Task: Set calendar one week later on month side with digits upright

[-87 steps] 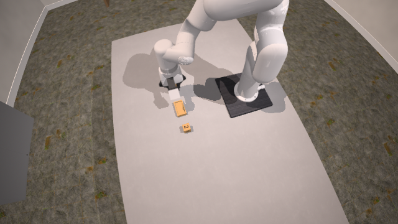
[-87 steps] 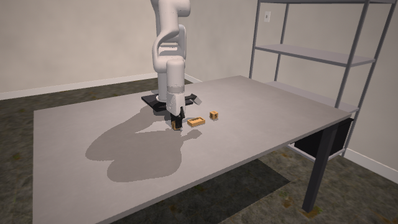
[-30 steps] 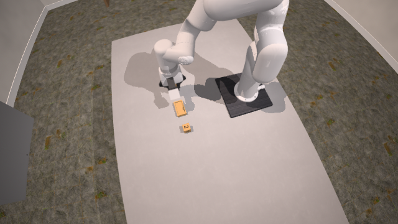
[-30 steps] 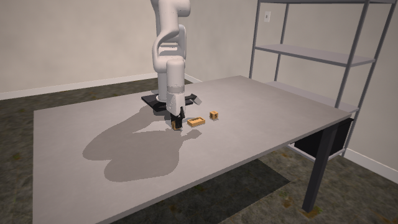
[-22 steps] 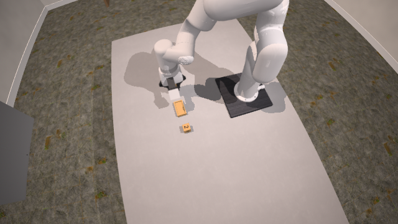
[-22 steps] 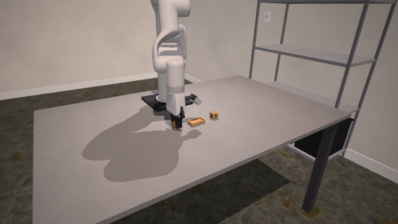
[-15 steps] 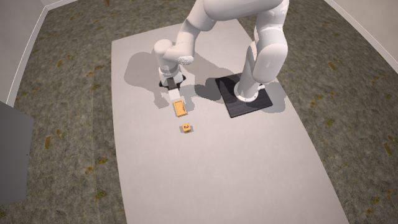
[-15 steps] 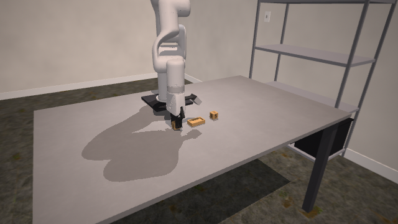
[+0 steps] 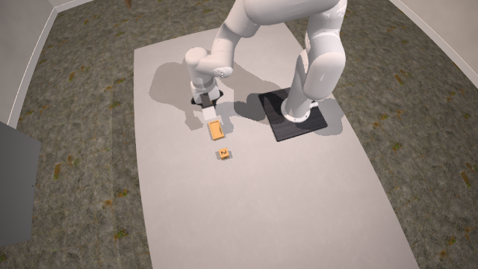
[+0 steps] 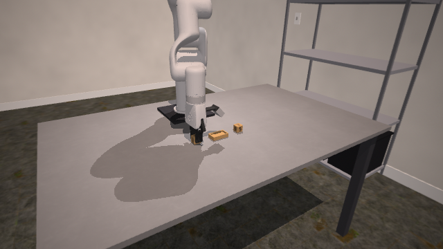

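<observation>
Your gripper [image 10: 197,137] is clenched on one orange cube [image 10: 196,140], held low at the table [image 10: 277,114] just beside the tray [image 10: 218,135]. The tray lies flat with no cube in it. The other cube [image 10: 237,128] sits on the table near the tray's far side, a 2 facing up in the top view

One orange cube [image 10: 196,139] sits pinched between the claw's [image 10: 197,138] fingers, low at the table. Just beside the claw lies the shallow orange tray [image 10: 218,135], flat, holding no cube. Beyond the tray, apart, the second cube [image 10: 237,128] rests, a 2 on top.
</observation>
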`<state>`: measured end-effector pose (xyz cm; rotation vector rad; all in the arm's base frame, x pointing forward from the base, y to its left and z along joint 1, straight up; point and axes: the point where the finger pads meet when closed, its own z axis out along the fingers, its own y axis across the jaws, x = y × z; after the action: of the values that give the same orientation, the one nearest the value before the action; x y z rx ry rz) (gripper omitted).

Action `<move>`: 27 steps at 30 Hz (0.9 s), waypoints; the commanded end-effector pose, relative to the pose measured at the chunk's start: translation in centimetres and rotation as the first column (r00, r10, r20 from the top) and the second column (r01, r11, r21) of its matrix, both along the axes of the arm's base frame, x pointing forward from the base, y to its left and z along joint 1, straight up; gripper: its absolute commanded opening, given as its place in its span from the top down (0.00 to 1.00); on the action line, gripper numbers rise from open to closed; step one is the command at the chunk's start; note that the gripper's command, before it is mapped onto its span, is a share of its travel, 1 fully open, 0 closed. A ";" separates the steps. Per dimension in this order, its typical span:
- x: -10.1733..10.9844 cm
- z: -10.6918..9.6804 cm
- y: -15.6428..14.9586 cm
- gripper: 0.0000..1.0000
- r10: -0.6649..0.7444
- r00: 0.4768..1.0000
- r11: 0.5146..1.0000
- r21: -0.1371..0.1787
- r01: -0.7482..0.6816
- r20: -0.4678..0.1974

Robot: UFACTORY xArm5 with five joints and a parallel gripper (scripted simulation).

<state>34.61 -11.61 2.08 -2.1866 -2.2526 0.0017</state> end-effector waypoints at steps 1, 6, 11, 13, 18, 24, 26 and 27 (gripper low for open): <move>0.1 0.0 0.0 0.71 0.000 1.000 1.000 -0.001 0.000 0.003; 0.1 -0.1 0.0 0.71 0.000 1.000 1.000 -0.001 0.000 0.003; 0.1 -0.2 0.0 0.71 0.000 1.000 1.000 -0.001 0.000 0.003; 0.1 -0.2 0.0 0.71 0.000 1.000 1.000 -0.001 0.000 0.003; 0.1 -0.2 0.0 0.71 0.000 1.000 1.000 -0.001 0.000 0.003; 0.1 -0.2 0.0 0.71 0.000 1.000 1.000 -0.001 0.000 0.003; 0.1 -0.2 0.0 0.71 0.000 1.000 1.000 -0.001 0.000 0.003; 0.1 -0.2 0.0 0.71 0.000 1.000 1.000 -0.001 0.000 0.003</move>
<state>34.60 -11.61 1.77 -2.1863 -2.2532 0.0016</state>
